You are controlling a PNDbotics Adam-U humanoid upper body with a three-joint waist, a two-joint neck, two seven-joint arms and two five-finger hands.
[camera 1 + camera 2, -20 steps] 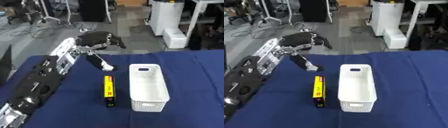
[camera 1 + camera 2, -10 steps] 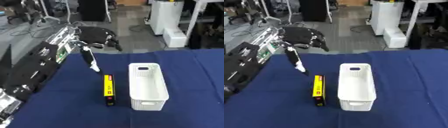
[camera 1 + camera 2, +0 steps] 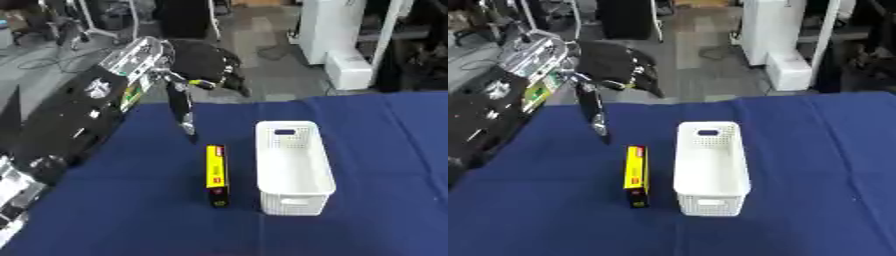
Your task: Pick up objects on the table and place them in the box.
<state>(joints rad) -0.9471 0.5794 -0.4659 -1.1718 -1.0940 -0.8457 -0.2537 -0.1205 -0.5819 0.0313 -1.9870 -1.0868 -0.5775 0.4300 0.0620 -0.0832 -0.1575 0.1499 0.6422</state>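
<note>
The left hand (image 3: 206, 62) hangs up in the upper left of the frame, above the far edge of the blue table (image 3: 122, 210), open and empty, with one dark slender finger of its own pointing down. That finger hangs nearly vertical, its lower tip pointing down toward the cloth, just up and left of the yellow box (image 3: 216, 167). And the target, the white basket (image 3: 291, 167), sits in the middle of the frame, long axis running away from the robot, open top, looking empty from here. So the relation that matters: the basket lies to the right of and below the hand in the frame, with the yellow box between the two, lying parallel to the basket and just beside its left wall. My read is the hand needs to come down to that yellow box and grasp it first. The left arm is clearly the nearer one; the right hand shows nowhere in either view.
</note>
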